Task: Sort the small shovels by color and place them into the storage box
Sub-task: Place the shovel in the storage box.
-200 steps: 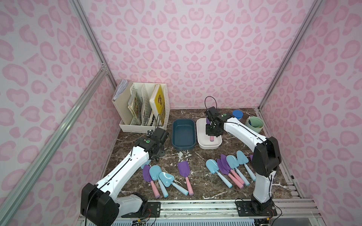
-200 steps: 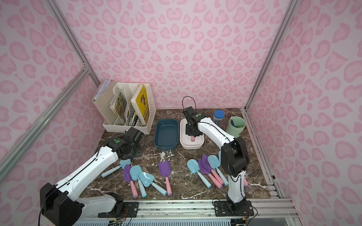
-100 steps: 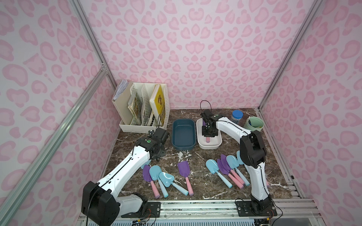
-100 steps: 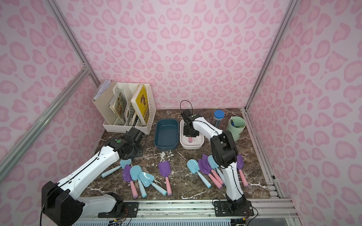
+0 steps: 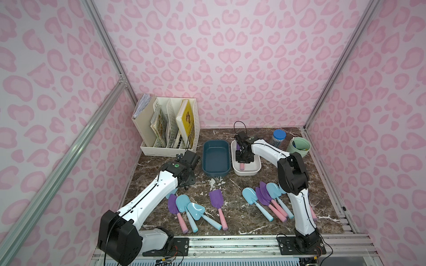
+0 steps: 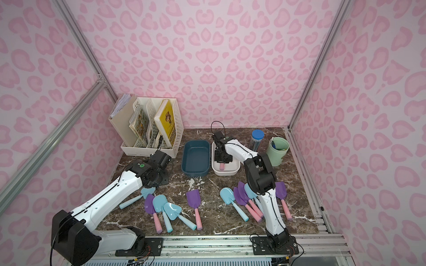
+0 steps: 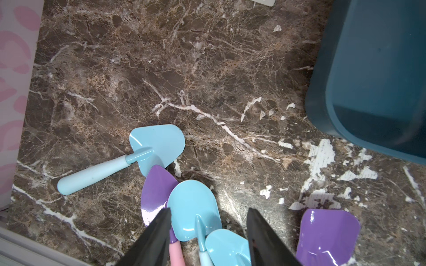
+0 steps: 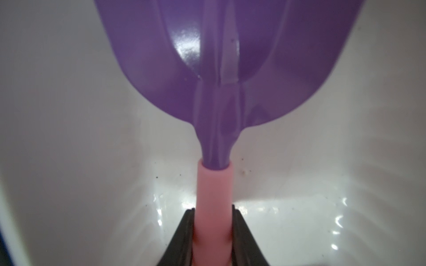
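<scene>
My right gripper is shut on the pink handle of a purple-bladed shovel, low inside the white storage box; the handle's end shows below the gripper in a top view. The dark blue box beside it looks empty. My left gripper hangs open above the left cluster of shovels, holding nothing; a light blue shovel lies just beyond it. A lone purple shovel and a right cluster lie on the marble table.
A cream file rack with books stands at the back left. A clear tube with a blue cap and a green cup stand at the back right. Pink walls close in three sides.
The right arm's elbow has swung to the left, and its gripper has shifted a little left and lower in the white box with the shovel. The left arm has not moved.
</scene>
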